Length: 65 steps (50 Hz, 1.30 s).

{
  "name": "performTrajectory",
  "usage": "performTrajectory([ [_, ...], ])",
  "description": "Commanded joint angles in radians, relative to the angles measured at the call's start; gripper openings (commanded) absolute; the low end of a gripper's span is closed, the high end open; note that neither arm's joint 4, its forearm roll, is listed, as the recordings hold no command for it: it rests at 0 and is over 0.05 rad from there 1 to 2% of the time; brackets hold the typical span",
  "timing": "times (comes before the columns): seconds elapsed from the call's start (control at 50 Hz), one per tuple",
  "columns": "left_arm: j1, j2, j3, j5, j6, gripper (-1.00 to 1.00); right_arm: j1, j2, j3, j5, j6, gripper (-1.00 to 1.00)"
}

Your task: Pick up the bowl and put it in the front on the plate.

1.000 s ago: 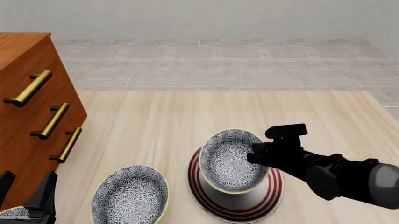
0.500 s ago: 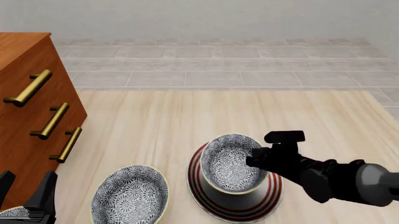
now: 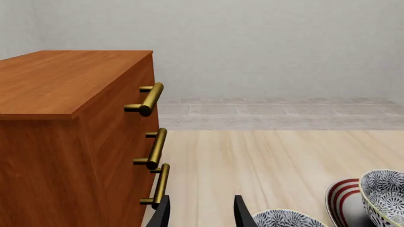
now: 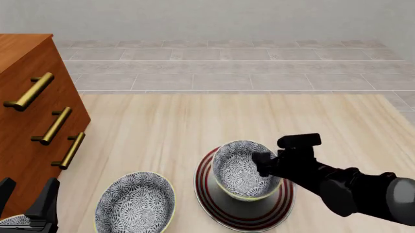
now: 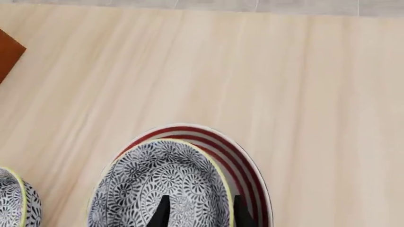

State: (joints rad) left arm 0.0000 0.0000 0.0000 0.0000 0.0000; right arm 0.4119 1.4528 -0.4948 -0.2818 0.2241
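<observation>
A: How does the bowl [image 4: 241, 170] look to handle?

B: I judge it rigid and breakable, like glazed ceramic, with some weight and a slick surface. The thin yellowish rim is the sensible place to take hold, 1 finger inside the wall and 1 outside. That is how the right tool [image 4: 262, 164] sits now: in the right wrist view its 2 fingertips [image 5: 162, 213] straddle the near wall, open around the rim.

A: And where is the bowl?

B: On the plate [image 4: 246, 216], inside the red rings and a little toward the far-left side of it, near the front edge of the bench [image 4: 194, 121]. Whether its base is fully settled, I cannot tell.

A: The left tool [image 4: 29, 206]?

B: Low at the front-left corner, fingers spread, holding nothing, well apart from the plate.

A: Count things for me.

B: 3 patterned bowls: the 1 on the plate, a second bowl [image 4: 135, 201] on the bench just left of the plate, and a third bowl [image 4: 11, 222] only partly in view at the bottom-left corner beneath the left tool. 1 plate. 1 wooden cabinet [image 4: 32, 126] on the left with 3 brass handles [image 4: 57, 125]. 2 arms.

A: Any risk?

B: A rim pinch on slick glaze could slip or tip the bowl if released unevenly.
</observation>
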Motion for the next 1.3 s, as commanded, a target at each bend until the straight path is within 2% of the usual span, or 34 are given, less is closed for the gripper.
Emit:
performTrajectory([
  [0.02,0.000,0.000,0.000,0.000,0.000,1.00,0.003,-0.124,0.002,0.030,-0.019,1.00],
  [0.12,0.000,0.000,0.000,0.000,0.000,1.00,0.006,-0.157,-0.003,0.045,-0.041,1.00],
  [0.52,0.000,0.000,0.000,0.000,0.000,1.00,0.019,-0.241,-0.040,0.107,-0.060,1.00],
  [0.54,0.000,0.000,0.000,0.000,0.000,1.00,0.019,-0.251,-0.040,0.107,-0.052,1.00],
  [0.56,0.000,0.000,0.000,0.000,0.000,1.00,0.027,-0.256,-0.036,0.103,-0.021,1.00],
  [0.64,0.000,0.000,0.000,0.000,0.000,1.00,0.041,-0.296,-0.039,0.117,-0.016,1.00],
  [0.7,0.000,0.000,0.000,0.000,0.000,1.00,0.042,-0.327,-0.040,0.125,-0.022,1.00],
  [0.76,0.000,0.000,0.000,0.000,0.000,1.00,0.035,-0.347,-0.040,0.129,-0.058,1.00],
  [0.8,0.000,0.000,0.000,0.000,0.000,1.00,0.010,-0.365,-0.032,0.119,-0.114,1.00],
  [0.82,0.000,0.000,0.000,0.000,0.000,1.00,0.008,-0.374,-0.029,0.115,-0.104,1.00],
  [0.86,0.000,0.000,0.000,0.000,0.000,1.00,0.006,-0.392,-0.024,0.112,-0.134,1.00],
  [0.94,0.000,0.000,0.000,0.000,0.000,1.00,-0.021,-0.452,-0.011,0.096,-0.140,1.00],
  [1.12,0.000,0.000,0.000,0.000,0.000,1.00,0.004,-0.512,0.001,0.067,-0.137,1.00],
  [1.14,0.000,0.000,0.000,0.000,0.000,1.00,0.010,-0.523,0.005,0.057,-0.150,1.00],
  [1.3,0.000,0.000,0.000,0.000,0.000,1.00,0.013,-0.564,0.031,-0.014,-0.151,1.00],
])
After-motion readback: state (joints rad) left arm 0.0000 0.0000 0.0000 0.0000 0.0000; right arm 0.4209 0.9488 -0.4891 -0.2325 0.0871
